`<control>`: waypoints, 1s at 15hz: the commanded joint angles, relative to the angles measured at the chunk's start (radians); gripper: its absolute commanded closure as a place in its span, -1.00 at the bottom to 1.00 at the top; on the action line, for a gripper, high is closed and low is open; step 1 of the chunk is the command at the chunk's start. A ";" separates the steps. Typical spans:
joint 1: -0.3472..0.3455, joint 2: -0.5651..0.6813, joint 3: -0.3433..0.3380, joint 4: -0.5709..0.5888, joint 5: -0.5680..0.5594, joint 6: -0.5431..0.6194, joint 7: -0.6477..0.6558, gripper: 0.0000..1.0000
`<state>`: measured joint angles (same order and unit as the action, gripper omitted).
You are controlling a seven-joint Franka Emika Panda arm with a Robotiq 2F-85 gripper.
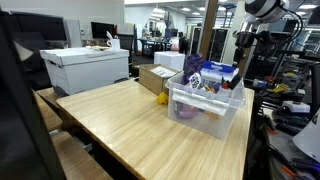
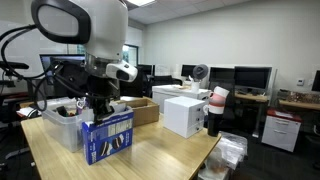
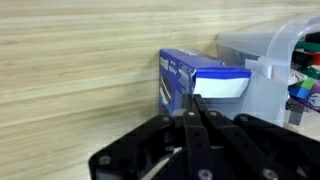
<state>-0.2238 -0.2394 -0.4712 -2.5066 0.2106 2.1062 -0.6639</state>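
My gripper point(image 3: 197, 108) is fully shut, the two fingers pressed flat together with nothing between them. Their tips sit at the top edge of the blue box point(image 3: 190, 85). From the wrist view I cannot tell whether they touch it or hang just above. The box stands upright on the bench point(image 3: 70, 70), one side close against the wall of the clear bin point(image 3: 265, 55). An exterior view shows the same, with the gripper point(image 2: 99, 110) directly over the box point(image 2: 107, 138) near the bench's edge. I judge the box to be printed cardboard: light, fairly stiff along its edges, with broad faces that would cave in under a hard squeeze and a glossy skin that may slip. Standing tall on a narrow base, it looks easy to tip. The best hold would be across its two broad faces near the top, with the jaws opened first and only a modest squeeze. The bin holds a jumble of coloured things point(image 3: 305, 90). Beyond it on the bench are a cardboard box point(image 2: 140, 108) and a white box point(image 2: 185, 113), and further back stand desks with monitors point(image 2: 250, 77).
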 commanded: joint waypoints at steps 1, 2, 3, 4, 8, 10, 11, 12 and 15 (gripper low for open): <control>-0.025 0.020 0.020 -0.006 -0.013 0.010 -0.024 0.91; -0.026 0.020 0.024 -0.005 -0.020 0.009 -0.025 0.91; -0.024 0.009 0.038 0.000 -0.040 -0.007 -0.013 0.91; -0.021 -0.001 0.046 0.004 -0.045 -0.020 -0.012 0.91; -0.006 -0.039 0.095 0.013 -0.086 -0.043 -0.010 0.91; -0.001 -0.054 0.116 0.019 -0.108 -0.051 -0.004 0.91; -0.001 -0.060 0.124 0.021 -0.119 -0.051 0.003 0.91; 0.002 -0.065 0.132 0.028 -0.130 -0.058 0.011 0.91; 0.005 -0.082 0.140 0.046 -0.144 -0.062 0.012 0.91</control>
<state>-0.2185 -0.2934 -0.3392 -2.4710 0.0922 2.0678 -0.6635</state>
